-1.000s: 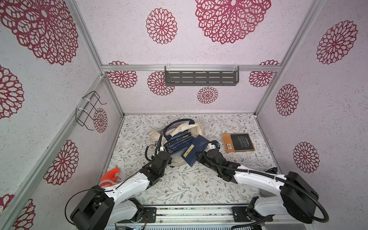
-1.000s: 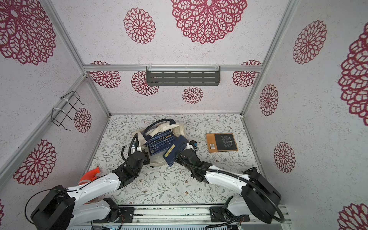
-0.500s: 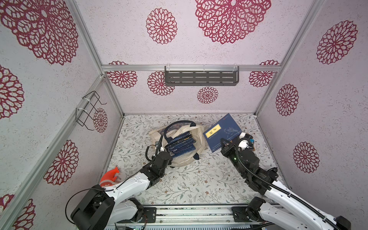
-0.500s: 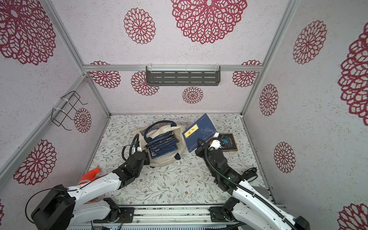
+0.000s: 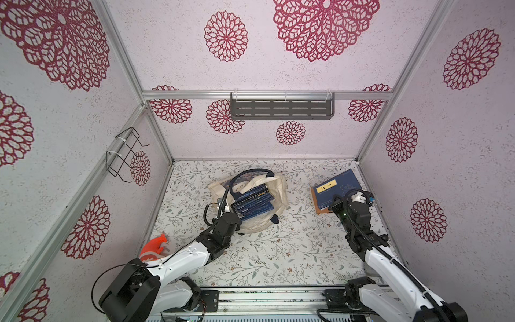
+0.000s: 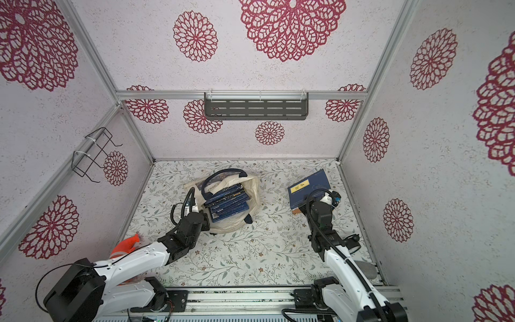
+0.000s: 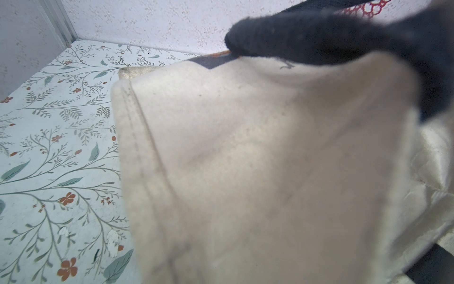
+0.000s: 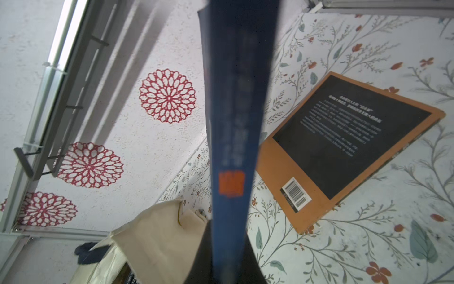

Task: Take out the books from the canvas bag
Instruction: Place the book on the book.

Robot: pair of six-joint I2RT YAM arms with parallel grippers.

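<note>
The right jaws are clamping shut on the dark blue book, whose spine is filling the centre of the right wrist view. In both top views it is hanging tilted over the orange-brown book, which is lying flat at the right side of the desk, well apart from the canvas bag. The right arm is reaching out towards that corner. So this looks like the put-down step: 1 book is lying out already and a 2nd is arriving on top of it. The next move calls for levelling the blue book, lowering it flat onto the orange-brown one and parting the jaws, then going back to the bag. Over on the other side, the left jaws are closed and appear to be pinching the bag's near rim. Cream canvas and a navy strap are crowding the left wrist view, so the tips themselves are hidden. The left arm is probably steadying the bag's mouth. The remaining books are sitting fanned in that mouth, too overlapped to count surely. Whether the held book is already touching the one beneath, I cannot tell. An orange object is peeking out behind the left arm, half covered and hard to name.
</note>
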